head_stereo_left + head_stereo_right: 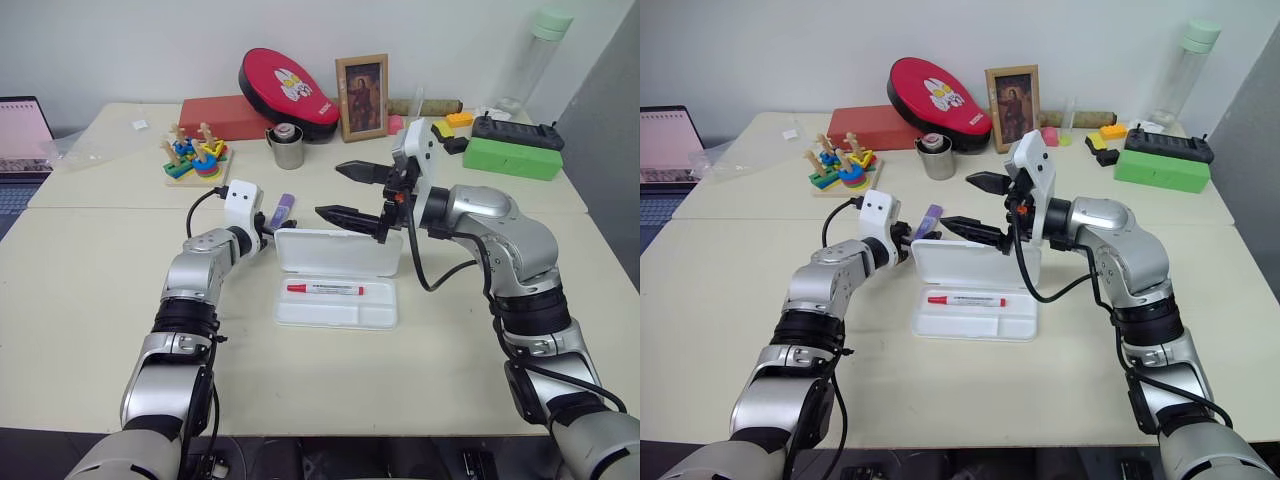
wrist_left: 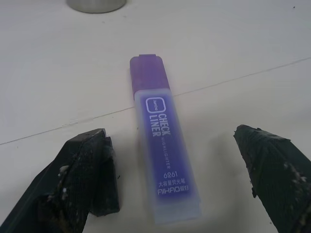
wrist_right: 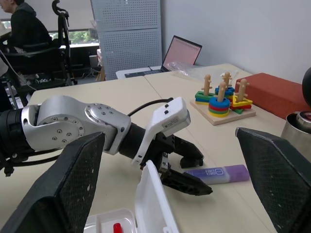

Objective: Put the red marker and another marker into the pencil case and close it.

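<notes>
The white pencil case lies open on the table with its lid standing up at the back. The red marker lies flat in its tray. Behind the lid, the purple highlighter lies flat on the table. My left gripper is open, with one finger on each side of the highlighter and neither touching it. My right gripper hangs open above the lid, pointing left, with nothing in it.
At the back stand a wooden stacking toy, a metal cup, a red box, a red padded pouch and a picture frame. A green box sits far right, a laptop far left.
</notes>
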Robot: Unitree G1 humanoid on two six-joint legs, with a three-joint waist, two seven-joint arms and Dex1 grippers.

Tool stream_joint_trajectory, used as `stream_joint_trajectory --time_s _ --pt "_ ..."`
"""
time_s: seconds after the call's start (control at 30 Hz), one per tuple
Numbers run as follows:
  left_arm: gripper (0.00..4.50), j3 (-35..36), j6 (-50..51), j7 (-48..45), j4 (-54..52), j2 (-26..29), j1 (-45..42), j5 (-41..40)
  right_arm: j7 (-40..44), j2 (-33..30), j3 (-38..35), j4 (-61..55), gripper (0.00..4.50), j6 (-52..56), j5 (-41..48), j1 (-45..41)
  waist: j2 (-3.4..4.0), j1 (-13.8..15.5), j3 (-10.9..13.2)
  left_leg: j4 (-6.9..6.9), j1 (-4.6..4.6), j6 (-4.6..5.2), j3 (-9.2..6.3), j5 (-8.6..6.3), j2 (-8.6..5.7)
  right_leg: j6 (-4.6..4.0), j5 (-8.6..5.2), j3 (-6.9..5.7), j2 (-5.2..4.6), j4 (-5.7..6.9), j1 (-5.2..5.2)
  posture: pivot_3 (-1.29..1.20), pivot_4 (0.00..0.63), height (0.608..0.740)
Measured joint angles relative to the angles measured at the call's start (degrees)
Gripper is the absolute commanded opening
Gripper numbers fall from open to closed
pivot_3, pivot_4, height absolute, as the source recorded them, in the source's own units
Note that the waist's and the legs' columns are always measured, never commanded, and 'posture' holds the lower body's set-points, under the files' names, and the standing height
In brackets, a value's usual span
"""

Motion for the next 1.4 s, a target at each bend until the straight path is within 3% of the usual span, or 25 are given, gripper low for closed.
stream_joint_trajectory --time_s 0.77,0.87,1.33,1.4 --pt "4.49 -3.7 2.8 -4.3 0.5 -0.3 -0.5 3.4 -1.1 0.6 0.0 0.0 4.5 -0.3 0.0 0.0 0.0 -1.3 0.0 0.02 0.22 0.11 0.0 -0.06 0.0 0.0 0.0 0.02 0.0 0.12 0.16 0.0 0.15 0.74" --pt "4.06 -3.7 3.2 -3.6 0.5 -0.3 -0.5 3.4 -1.1 0.6 0.0 0.0 4.5 -0.3 0.0 0.0 0.0 -1.4 0.0 0.02 0.26 0.11 0.01 -0.05 0.0 0.01 -0.01 0.05 0.0 0.19 0.16 0.0 0.15 0.74" --pt "1.24 -2.2 4.4 -2.0 0.9 -0.2 -0.6 3.5 -1.9 0.6 0.0 0.0 4.5 -0.4 0.0 0.0 0.0 -1.4 0.0 0.01 0.27 0.11 0.01 -0.05 0.0 0.01 -0.01 0.06 0.0 0.21 0.15 0.0 0.15 0.74" --pt "1.22 -2.1 4.4 -2.0 0.9 -0.2 -0.6 3.5 -1.9 0.6 0.0 0.0 4.5 -0.4 0.0 0.0 0.0 -1.4 0.0 0.01 0.27 0.11 0.01 -0.05 0.0 0.01 -0.01 0.06 0.0 0.2 0.15 0.0 0.15 0.74"
